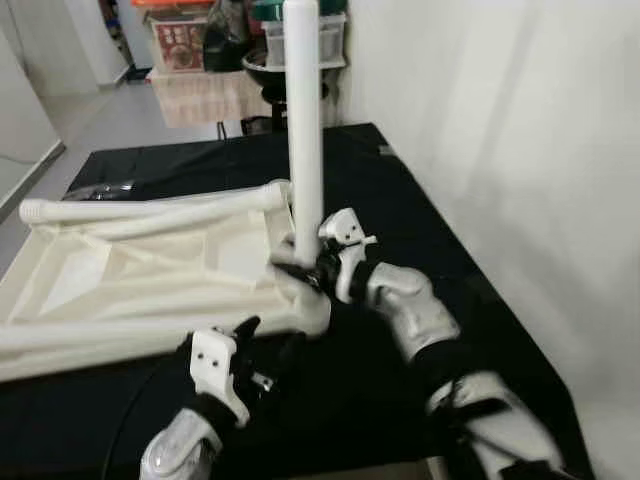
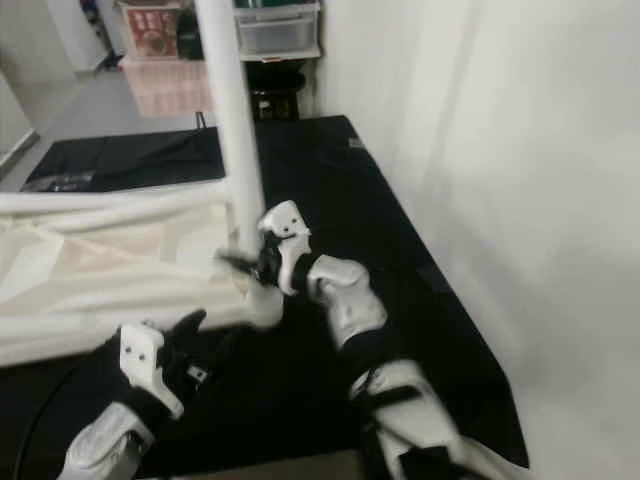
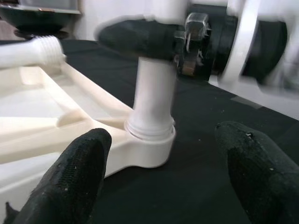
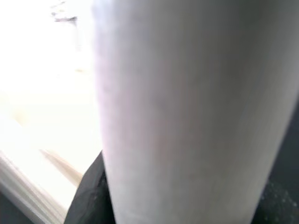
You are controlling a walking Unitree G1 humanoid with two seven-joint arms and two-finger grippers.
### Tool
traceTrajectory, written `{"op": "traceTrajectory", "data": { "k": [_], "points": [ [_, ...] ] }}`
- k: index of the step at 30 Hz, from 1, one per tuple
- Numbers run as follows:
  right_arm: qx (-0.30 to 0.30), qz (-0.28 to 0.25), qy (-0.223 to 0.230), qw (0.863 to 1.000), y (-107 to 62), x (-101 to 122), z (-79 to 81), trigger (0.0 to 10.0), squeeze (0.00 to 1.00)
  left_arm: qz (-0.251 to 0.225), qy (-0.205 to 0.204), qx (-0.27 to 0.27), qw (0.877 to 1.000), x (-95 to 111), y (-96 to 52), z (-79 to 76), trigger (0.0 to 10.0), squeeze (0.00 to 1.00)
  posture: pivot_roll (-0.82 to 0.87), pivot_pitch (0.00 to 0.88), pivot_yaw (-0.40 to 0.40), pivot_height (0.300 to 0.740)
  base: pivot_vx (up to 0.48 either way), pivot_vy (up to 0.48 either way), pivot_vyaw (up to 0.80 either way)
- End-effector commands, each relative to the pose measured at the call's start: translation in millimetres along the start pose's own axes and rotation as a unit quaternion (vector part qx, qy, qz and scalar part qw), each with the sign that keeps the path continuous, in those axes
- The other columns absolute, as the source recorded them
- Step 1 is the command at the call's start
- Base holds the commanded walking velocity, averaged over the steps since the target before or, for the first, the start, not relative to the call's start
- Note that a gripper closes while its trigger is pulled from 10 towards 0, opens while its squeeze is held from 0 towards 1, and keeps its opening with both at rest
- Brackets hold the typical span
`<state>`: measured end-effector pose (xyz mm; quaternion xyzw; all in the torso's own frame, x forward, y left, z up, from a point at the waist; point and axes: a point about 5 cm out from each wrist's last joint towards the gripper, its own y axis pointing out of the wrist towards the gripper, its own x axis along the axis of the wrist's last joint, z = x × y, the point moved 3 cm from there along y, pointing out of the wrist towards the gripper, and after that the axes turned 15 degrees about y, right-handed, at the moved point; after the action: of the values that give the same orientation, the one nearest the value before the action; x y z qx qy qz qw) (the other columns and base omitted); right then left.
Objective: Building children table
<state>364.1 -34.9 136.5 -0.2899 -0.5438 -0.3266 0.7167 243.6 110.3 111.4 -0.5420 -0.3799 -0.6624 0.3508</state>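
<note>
Our right gripper (image 1: 300, 262) was clamped low on the upright table leg (image 1: 303, 120), just above its corner socket (image 3: 148, 148) in the overturned tabletop (image 1: 150, 262); our left gripper (image 1: 262, 350) hovered spread wide beside that socket. We judged the leg light, stiff and slick, best held low. Storage bins (image 1: 180, 40) stood well beyond the tabletop, contents unclear.

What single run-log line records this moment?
right gripper: shut on leg | leg: upright in tabletop corner socket | left gripper: open, nearby
</note>
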Motion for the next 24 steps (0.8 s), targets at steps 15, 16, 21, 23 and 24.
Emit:
{"op": "traceTrajectory", "data": {
  "k": [15,16,21,23,24],
  "points": [
    [0.095,0.048,0.03,0.994,1.9,-8,12.5,10.0,1.0,0.003,0.003,0.007,1.0,-1,-2.2,4.1,10.0,0.0,0.01,0.0,0.007,0.74,0.0,0.0,0.0],
    [0.095,0.048,0.03,0.994,1.9,-8,12.5,10.0,1.0,0.003,0.003,0.007,1.0,-1,-2.2,4.1,10.0,0.0,0.01,0.0,0.007,0.74,0.0,0.0,0.0],
    [0.248,0.038,-0.001,0.968,-0.2,29,23.7,10.0,0.0,0.005,0.001,0.005,1.0,-3,-0.7,4.0,10.0,0.0,0.02,0.0,0.008,0.74,0.0,0.0,0.0],
    [0.319,0.071,-0.029,0.945,-4.7,33,26.7,10.0,0.0,0.005,0.001,0.005,1.0,-3,-0.2,4.4,10.0,0.0,0.02,0.0,0.007,0.74,0.0,0.0,0.0],
    [0.319,0.071,-0.029,0.945,-4.7,33,26.7,10.0,0.0,0.005,0.001,0.005,1.0,-3,-0.2,4.4,10.0,0.0,0.02,0.0,0.007,0.74,0.0,0.0,0.0]
  ]
}}
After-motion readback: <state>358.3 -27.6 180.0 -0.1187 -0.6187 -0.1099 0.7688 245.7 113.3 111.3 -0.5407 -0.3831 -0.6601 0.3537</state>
